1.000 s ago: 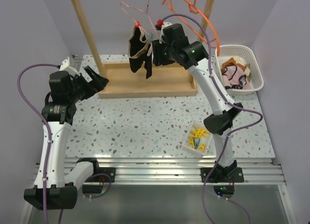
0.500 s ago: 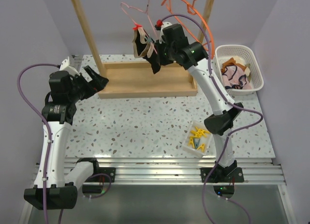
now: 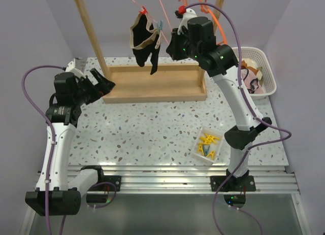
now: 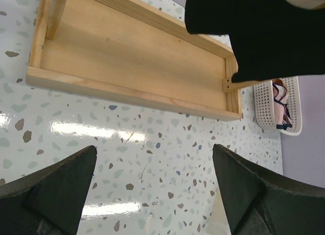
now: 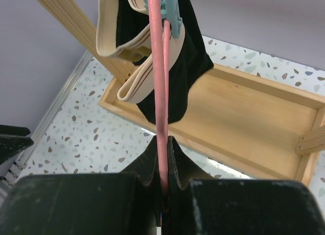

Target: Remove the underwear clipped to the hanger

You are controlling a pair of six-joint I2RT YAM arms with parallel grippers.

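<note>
Top external view: a white lattice basket (image 3: pixel 269 67) holds the pink briefs (image 3: pixel 253 82) with navy trim; a small clear tray (image 3: pixel 212 159) on the speckled worktop (image 3: pixel 152 123) holds yellow pegs (image 3: pixel 207 141). Nearby, the black briefs (image 3: pixel 147 49) with beige elastic bands hang pegged to the thin pink hanger (image 5: pixel 161 108), whose wire the right tool (image 5: pixel 163 148) clenches; the left tool (image 4: pixel 152 148) gapes, released.

Left hand (image 4: pixel 153 151) spread, right hand (image 5: pixel 163 143) clamped.

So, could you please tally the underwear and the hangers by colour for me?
Black and beige underwear: 1
Pale pink underwear: 1
Pink hanger: 1
Orange hanger: 1
Total: 4
</note>
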